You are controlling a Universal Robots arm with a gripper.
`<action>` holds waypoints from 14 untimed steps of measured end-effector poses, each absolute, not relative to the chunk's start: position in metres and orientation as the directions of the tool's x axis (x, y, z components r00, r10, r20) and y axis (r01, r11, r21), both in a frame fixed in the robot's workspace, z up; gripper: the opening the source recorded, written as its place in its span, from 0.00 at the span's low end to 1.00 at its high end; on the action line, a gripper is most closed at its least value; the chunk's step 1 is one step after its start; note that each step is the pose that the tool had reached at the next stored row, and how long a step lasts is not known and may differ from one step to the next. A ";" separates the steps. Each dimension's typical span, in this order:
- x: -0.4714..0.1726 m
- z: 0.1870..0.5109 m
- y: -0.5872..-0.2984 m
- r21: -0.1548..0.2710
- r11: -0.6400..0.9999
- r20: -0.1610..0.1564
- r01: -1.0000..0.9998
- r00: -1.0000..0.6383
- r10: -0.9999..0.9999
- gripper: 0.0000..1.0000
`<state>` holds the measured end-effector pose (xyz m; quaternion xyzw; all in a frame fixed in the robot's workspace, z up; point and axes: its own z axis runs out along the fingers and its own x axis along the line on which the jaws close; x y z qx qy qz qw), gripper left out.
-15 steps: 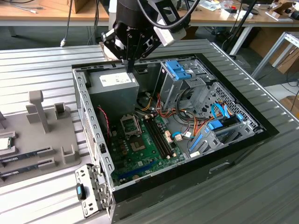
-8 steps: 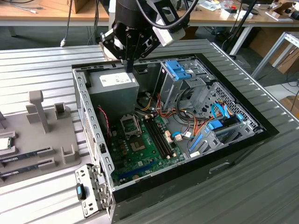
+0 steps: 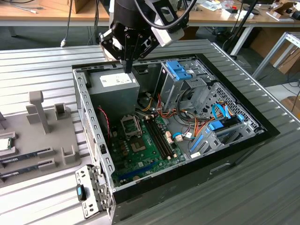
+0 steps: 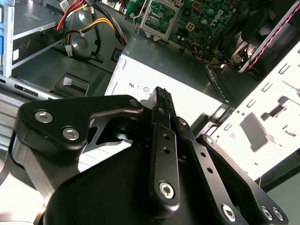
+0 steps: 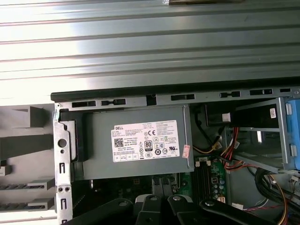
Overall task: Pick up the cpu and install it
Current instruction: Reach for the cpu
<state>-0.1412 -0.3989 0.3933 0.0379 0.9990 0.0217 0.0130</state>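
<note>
- The step in hand looks to be the pick-up, not yet begun: the gripper [image 3: 127,67] is hanging over the open computer case [image 3: 86,117] while the cpu [image 3: 3,143] is lying well apart from it
- Doing this step well is probably going to mean parting the jaws just enough to take the chip by two opposite edges, coming down square to it and keeping it level
- A small flat chip is likely offering only thin edges, so a tilted or off-centre grip is risking a slip or a skewed carry
- In the exterior view and the second wrist view [image 4: 161,93] the jaws are showing pressed together or very nearly so, gripping nothing
- Right beneath them the grey power supply [image 3: 115,86] is sitting in the case corner; the tips are hovering close over its labelled top, seemingly without touching
- Further into the case the metal-framed socket [image 3: 131,125] is waiting on the green motherboard [image 3: 150,154], apparently with no chip in it; whether its frame is latched is too small to tell
- Farthest off, outside the case at the exterior view's left edge, the cpu is resting flat in a grey tray [image 3: 28,136] on the ribbed surface [image 3: 42,65], partly cut by the frame, just beside the long memory sticks [image 3: 23,154]
</note>
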 end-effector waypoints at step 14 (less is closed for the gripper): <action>-0.145 0.393 -0.399 0.044 0.996 -0.024 0.075 -0.997 0.076 0.11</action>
